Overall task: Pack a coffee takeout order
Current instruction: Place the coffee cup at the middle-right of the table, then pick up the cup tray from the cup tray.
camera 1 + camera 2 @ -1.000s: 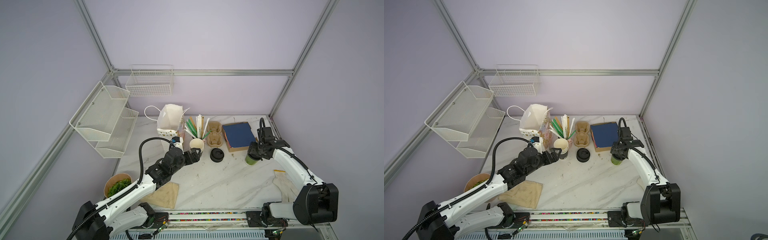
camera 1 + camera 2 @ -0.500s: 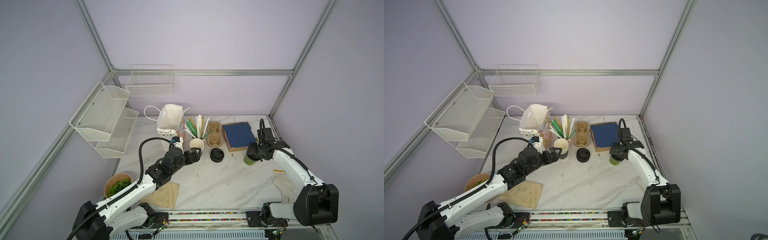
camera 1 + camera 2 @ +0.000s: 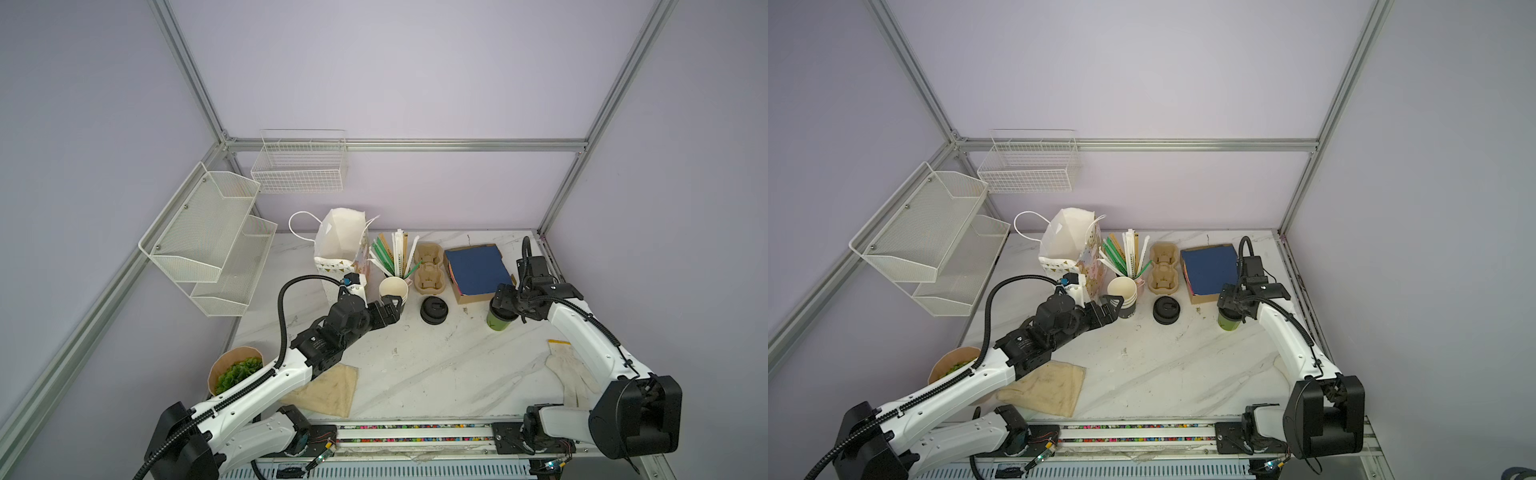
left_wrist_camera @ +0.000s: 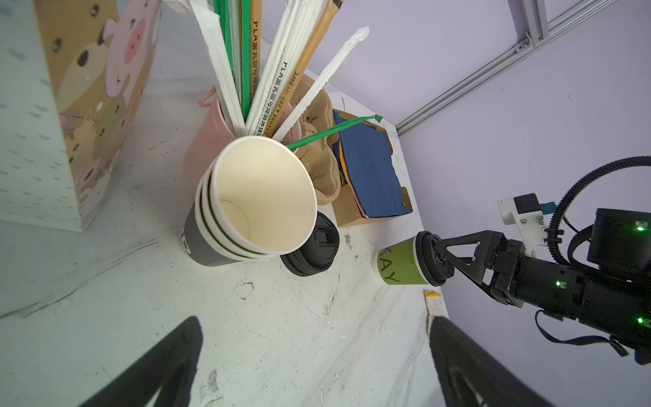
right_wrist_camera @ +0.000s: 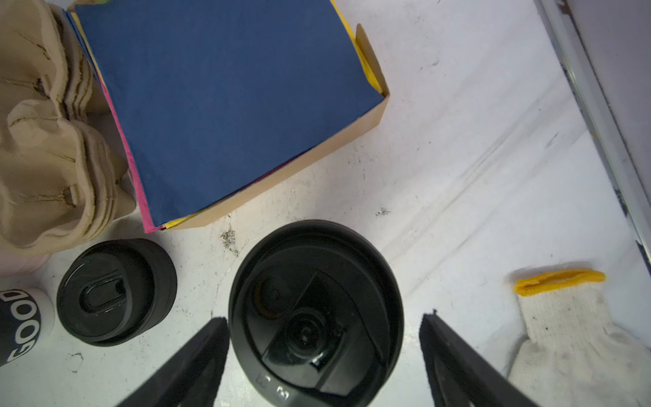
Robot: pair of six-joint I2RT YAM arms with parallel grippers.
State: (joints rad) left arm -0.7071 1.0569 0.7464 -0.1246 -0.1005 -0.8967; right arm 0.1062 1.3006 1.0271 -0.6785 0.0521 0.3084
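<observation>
Scuffed marble tabletop (image 3: 436, 374), lilac walls (image 3: 415, 83) — left gripper (image 4: 315, 320) jaws spread, empty; right gripper (image 5: 324, 319) jaws spread astride green cup (image 4: 398, 266).

We are seeing a white paper bag (image 3: 338, 241) standing at the back of the worktop (image 3: 436, 365), with wrapped straws (image 3: 395, 253) leaning in a pink mug (image 4: 202, 155) beside stacked paper cups (image 3: 392, 291). A loose black lid (image 3: 433, 310), beige cloth (image 3: 332, 388), bowl of greens (image 3: 232, 370) and white glove (image 3: 571, 374) are sitting nearer the front.

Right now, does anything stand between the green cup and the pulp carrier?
Yes. The near corner of the napkin box lies on the straight line from the green cup to the pulp carrier; the spare black lids sit beside it.
</observation>
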